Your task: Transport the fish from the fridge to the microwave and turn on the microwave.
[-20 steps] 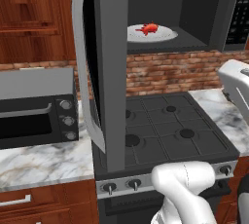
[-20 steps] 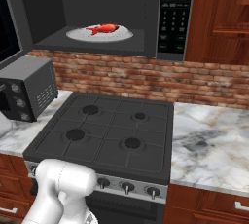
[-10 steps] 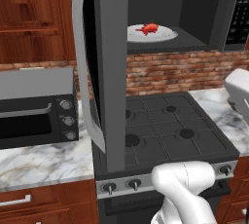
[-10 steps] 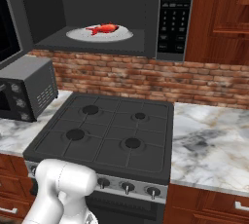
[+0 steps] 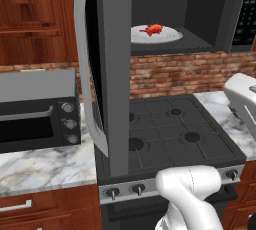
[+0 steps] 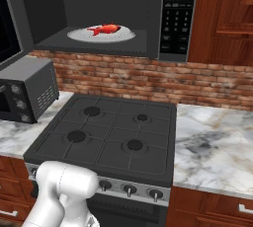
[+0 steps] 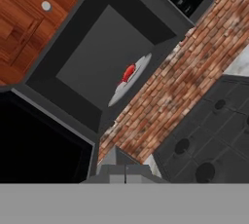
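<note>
The small black countertop oven (image 5: 37,119) is cut off by the left edge of the left base view, the dark grey microwave's black button panel (image 5: 247,11) runs off that view's right edge with its labels too small to read, and its open black glass door (image 6: 9,21) is cropped at the right base view's left edge.

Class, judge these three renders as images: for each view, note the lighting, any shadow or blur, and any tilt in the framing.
Left base view: even light, the open microwave door looms large. Right base view: sharp, the fish bright on its white plate. Hand view: rolled diagonally, slightly soft, the microwave cavity dim.
</note>
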### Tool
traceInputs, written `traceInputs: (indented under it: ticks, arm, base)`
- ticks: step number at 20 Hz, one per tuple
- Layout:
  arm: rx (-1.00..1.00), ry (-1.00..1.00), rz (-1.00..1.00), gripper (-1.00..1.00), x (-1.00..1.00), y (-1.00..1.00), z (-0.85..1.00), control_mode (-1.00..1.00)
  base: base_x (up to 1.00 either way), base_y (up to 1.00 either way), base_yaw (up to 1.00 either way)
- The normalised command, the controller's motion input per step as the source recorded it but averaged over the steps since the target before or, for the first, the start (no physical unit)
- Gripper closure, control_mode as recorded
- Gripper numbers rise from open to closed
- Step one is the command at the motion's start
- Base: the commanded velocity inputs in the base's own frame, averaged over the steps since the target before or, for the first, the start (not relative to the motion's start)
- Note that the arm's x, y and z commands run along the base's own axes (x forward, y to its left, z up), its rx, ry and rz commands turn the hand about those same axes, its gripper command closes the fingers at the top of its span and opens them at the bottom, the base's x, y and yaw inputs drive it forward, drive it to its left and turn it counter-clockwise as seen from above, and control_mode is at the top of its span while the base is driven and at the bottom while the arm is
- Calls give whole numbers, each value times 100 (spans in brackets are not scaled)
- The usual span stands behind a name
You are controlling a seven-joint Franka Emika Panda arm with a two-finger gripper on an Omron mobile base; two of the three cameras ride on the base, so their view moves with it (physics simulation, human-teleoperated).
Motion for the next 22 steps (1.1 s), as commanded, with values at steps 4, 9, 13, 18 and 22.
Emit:
traceInputs:
  ticks: [4,9,13,18,22]
  arm:
    - [0,0,-2,100,0,20,0,-100]
    - [0,0,-1,100,-6,18,0,-100]
    - [0,0,-1,100,-11,21,0,-100]
    - [0,0,-2,100,-14,22,0,-100]
    - [0,0,-3,100,-10,21,0,-100]
  base:
    - [0,0,0]
    - [0,0,0]
    - [0,0,0]
    - [0,0,0]
    - [0,0,0]
